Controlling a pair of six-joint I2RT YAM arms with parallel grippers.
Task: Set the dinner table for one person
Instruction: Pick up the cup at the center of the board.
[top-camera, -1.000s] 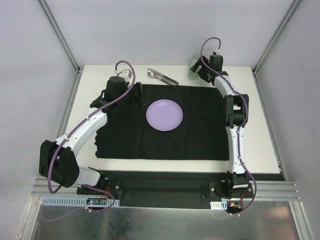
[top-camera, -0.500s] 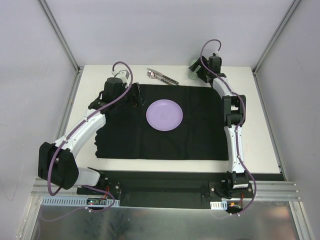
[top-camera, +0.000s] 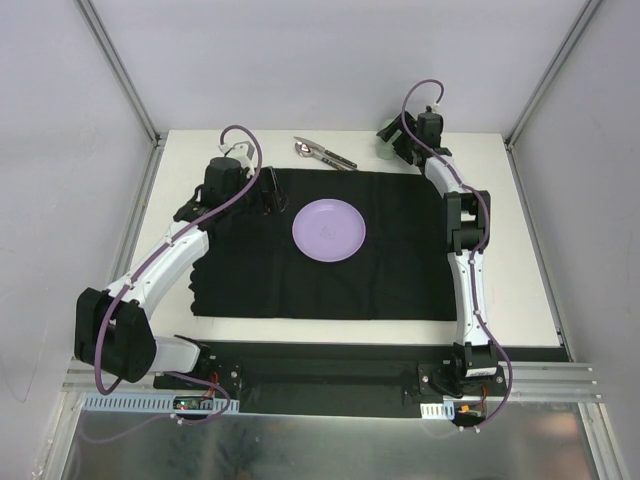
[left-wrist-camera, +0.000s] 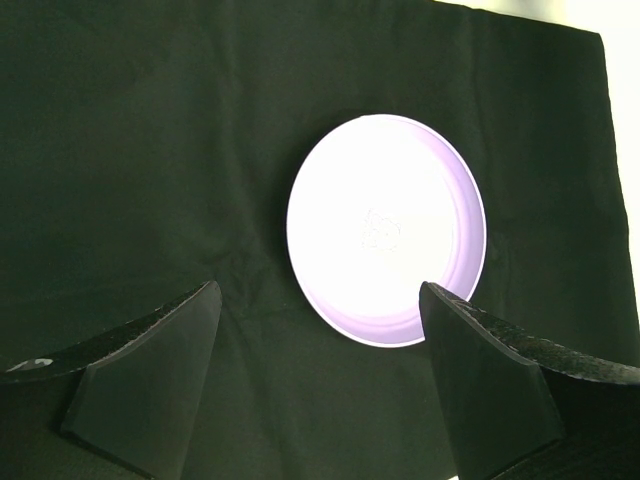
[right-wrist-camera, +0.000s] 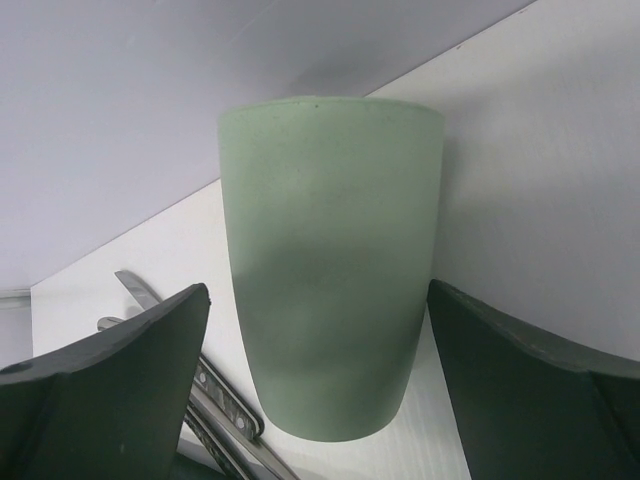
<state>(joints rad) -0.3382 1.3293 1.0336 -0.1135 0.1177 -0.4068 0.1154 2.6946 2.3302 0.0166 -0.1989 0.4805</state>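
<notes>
A lilac plate (top-camera: 329, 230) lies on the black cloth mat (top-camera: 320, 270) on the white dinner table (top-camera: 520, 270); it also shows in the left wrist view (left-wrist-camera: 386, 228). My left gripper (top-camera: 268, 191) is open and empty, well above the mat just left of the plate. A pale green cup (right-wrist-camera: 330, 300) stands at the table's far edge (top-camera: 386, 138). My right gripper (top-camera: 398, 142) is open with its fingers either side of the cup, not touching it. Cutlery (top-camera: 324, 152) with dark handles lies on the table left of the cup.
The cutlery handles (right-wrist-camera: 215, 400) run just beside the cup's base. The enclosure's back wall stands right behind the cup. Grey frame rails (top-camera: 145, 200) edge the table.
My right gripper has moved farther back and left around the cup. My left gripper has drawn back a little from the plate toward the far left.
</notes>
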